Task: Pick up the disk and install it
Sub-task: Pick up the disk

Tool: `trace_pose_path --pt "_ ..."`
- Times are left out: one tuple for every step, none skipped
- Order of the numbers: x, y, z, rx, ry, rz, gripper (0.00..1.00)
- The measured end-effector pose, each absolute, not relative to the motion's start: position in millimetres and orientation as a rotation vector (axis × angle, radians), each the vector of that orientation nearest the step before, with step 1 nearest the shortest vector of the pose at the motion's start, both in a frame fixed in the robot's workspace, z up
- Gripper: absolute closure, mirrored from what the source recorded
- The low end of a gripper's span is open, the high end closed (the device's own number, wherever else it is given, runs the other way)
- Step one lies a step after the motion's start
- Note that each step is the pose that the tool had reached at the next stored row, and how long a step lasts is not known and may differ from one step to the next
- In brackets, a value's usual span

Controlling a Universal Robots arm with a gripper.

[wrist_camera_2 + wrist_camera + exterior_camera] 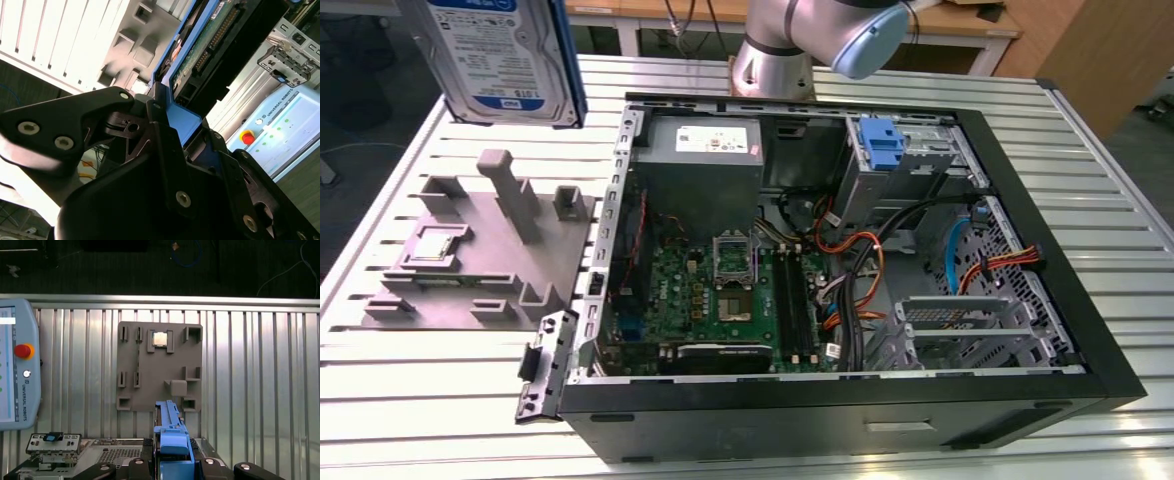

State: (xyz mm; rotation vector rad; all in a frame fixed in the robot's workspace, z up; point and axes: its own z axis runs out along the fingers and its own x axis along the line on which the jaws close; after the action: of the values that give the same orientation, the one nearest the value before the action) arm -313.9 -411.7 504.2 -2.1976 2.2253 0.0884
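Observation:
The disk (500,60), a silver drive with a white and blue label in a blue carrier frame, hangs upright in the air above the table's far corner on the exterior view's left. It is high over the grey stand (480,250). In the second wrist view my gripper (167,117) is shut on the blue frame of the disk (200,55), whose green circuit board and connector face the camera. In the first wrist view the disk (170,427) shows edge-on between the black fingers (142,467), directly over the grey stand (160,365).
An open computer case (1107,330) lies on the slatted metal table (427,400), with motherboard, cables and a drive bay holding a bare blue bracket (881,145). The arm's base (781,60) stands behind the case. A teach pendant (15,365) lies beside the stand.

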Motion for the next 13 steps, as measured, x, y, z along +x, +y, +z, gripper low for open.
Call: trace_pose_path --pt "-313.4 -411.7 504.3 -2.198 2.225 0.088 0.63" --pt "-312.8 -411.7 504.3 -2.198 2.225 0.088 0.63" --pt "-312.3 -411.7 504.3 -2.198 2.225 0.088 0.63" --pt "-311.6 -411.7 504.3 -2.198 2.225 0.088 0.63" --pt "-310.9 -411.7 504.2 -2.198 2.225 0.088 0.63" --pt "-310.0 -411.7 504.2 -2.198 2.225 0.088 0.63" --pt "-309.3 -411.7 504.2 -2.198 2.225 0.088 0.63" --pt "-308.5 -411.7 504.3 -2.198 2.225 0.088 0.63" --pt "-307.8 -411.7 504.3 -2.198 2.225 0.088 0.63" --pt "-307.0 -411.7 504.3 -2.198 2.225 0.088 0.63" --pt "-306.4 -411.7 504.2 -2.198 2.225 0.088 0.63" --pt "-305.7 -411.7 504.2 -2.198 2.225 0.088 0.63" --pt "-305.0 -411.7 504.2 -2.198 2.225 0.088 0.63"
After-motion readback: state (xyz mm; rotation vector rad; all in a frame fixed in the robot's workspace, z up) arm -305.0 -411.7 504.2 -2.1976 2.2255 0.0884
